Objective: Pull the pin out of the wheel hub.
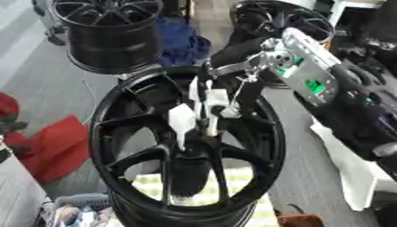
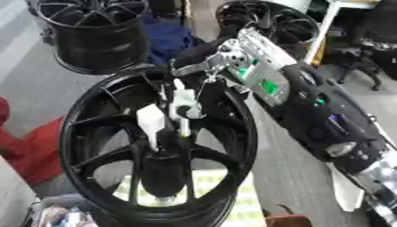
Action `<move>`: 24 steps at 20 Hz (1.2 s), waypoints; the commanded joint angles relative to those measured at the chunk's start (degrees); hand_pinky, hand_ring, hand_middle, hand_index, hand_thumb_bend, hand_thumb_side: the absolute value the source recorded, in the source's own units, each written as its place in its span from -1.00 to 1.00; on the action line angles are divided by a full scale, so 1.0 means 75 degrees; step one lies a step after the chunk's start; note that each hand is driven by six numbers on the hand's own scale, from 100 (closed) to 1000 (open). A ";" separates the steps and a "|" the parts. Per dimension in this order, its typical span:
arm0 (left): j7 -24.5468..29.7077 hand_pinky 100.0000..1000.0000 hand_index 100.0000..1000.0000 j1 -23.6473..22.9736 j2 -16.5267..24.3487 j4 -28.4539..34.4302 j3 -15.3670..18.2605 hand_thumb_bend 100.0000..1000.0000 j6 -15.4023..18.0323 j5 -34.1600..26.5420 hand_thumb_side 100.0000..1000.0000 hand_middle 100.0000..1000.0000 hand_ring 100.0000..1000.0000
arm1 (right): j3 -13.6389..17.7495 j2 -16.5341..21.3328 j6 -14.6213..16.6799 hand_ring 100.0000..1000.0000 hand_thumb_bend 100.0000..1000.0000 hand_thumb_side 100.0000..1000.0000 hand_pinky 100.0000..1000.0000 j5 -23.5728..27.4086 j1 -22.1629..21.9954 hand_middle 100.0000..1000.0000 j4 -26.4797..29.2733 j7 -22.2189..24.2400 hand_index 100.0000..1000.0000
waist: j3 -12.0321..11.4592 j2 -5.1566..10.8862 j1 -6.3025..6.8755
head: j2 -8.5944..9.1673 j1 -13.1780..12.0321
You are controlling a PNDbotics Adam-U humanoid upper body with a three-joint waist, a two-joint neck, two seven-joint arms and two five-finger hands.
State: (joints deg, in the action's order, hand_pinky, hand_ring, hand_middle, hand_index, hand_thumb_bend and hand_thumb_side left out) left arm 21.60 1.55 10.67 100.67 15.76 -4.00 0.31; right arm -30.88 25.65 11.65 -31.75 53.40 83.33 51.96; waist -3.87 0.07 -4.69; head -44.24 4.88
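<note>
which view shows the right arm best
The right eye view: the right arm runs nearly whole from the right hand over the wheel hub down to the lower right corner. The left eye view cuts the arm off at the right edge.

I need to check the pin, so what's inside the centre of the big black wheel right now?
The right hand reaches into the wheel hub, fingers pointing down over its centre. White pins can be seen there; the hand partly covers that spot.

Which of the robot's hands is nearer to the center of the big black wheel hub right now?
Right. The right hand reaches in from the upper right, its fingers hanging over the centre of the wheel hub. The left hand shows only at the left edge of the left eye view.
</note>
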 commanded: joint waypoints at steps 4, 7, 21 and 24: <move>-0.0005 0.35 0.75 0.0081 0.0179 0.0144 0.0011 -0.98 0.0000 -0.0023 0.35 0.48 1.00 | 0.0287 0.0636 -0.0141 -0.28 -1.00 -0.90 -0.30 0.0282 0.0340 -0.12 0.0488 0.0002 0.24 | 0.0036 0.0102 0.0023 | 0.0016 -0.0038; -0.0026 0.35 0.75 0.0072 0.0197 0.0144 0.0031 -0.97 -0.0003 -0.0022 0.35 0.48 1.00 | 0.0572 0.1206 -0.0306 -0.29 -1.00 -0.93 -0.32 0.0708 0.0370 -0.14 0.0852 0.0002 0.23 | 0.0087 0.0110 0.0004 | 0.0016 -0.0093; -0.0188 0.35 0.75 0.0115 0.0207 0.0170 0.0185 -0.97 0.0016 -0.0017 0.34 0.48 1.00 | 0.4744 0.3391 -0.2324 0.11 -1.00 -0.55 0.16 0.0675 -0.5419 0.12 0.2391 -0.2583 0.59 | 0.0419 -0.0047 0.0069 | 0.0016 -0.0369; -0.0217 0.35 0.75 0.0115 0.0175 0.0174 0.0217 -0.97 0.0018 -0.0010 0.35 0.48 1.00 | 0.5639 0.2413 -0.2791 0.53 -1.00 -0.26 0.50 0.0131 -0.6536 0.53 0.1902 -0.3470 0.86 | 0.0452 -0.0094 0.0107 | 0.0016 -0.0434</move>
State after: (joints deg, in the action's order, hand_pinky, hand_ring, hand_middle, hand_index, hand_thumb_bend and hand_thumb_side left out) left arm 20.25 1.65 11.16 100.69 16.89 -3.90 0.30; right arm 7.98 44.65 -7.98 -28.88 4.27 98.47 28.46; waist -0.56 -0.86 -3.99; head -44.24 1.91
